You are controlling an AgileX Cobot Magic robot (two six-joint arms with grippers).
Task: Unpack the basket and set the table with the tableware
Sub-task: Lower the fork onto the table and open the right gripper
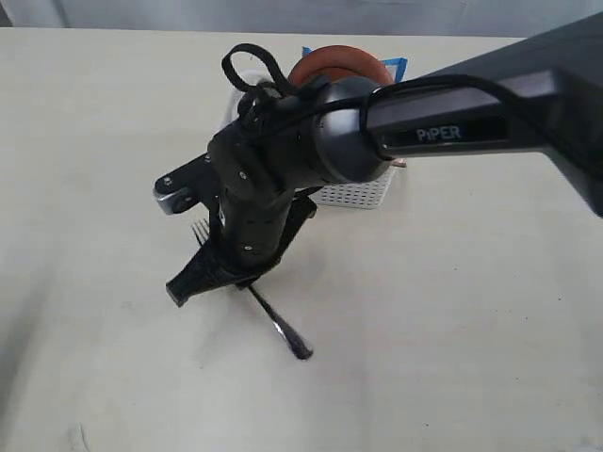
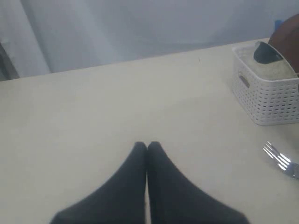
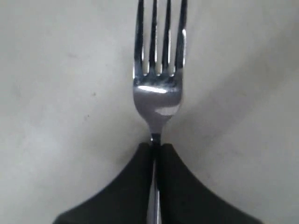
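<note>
A steel fork (image 3: 156, 88) lies on the pale table (image 1: 452, 311), and my right gripper (image 3: 155, 147) is shut on its handle just behind the tines. In the exterior view the right gripper (image 1: 221, 264) reaches across to the left of the middle; the fork (image 1: 283, 330) sticks out from under it, tines towards the far side. The white basket (image 1: 363, 193) stands behind the arm with the reddish-brown plate (image 1: 334, 64) leaning in it. My left gripper (image 2: 147, 145) is shut and empty above bare table, with the basket (image 2: 266, 100) and the fork's tines (image 2: 279, 159) off to one side of it.
A blue bag (image 1: 396, 66) shows behind the plate. The right arm (image 1: 471, 113) hides most of the basket. In the left wrist view something dark (image 2: 266, 52) rests on top of what is in the basket. A pale wall stands beyond the table's far edge.
</note>
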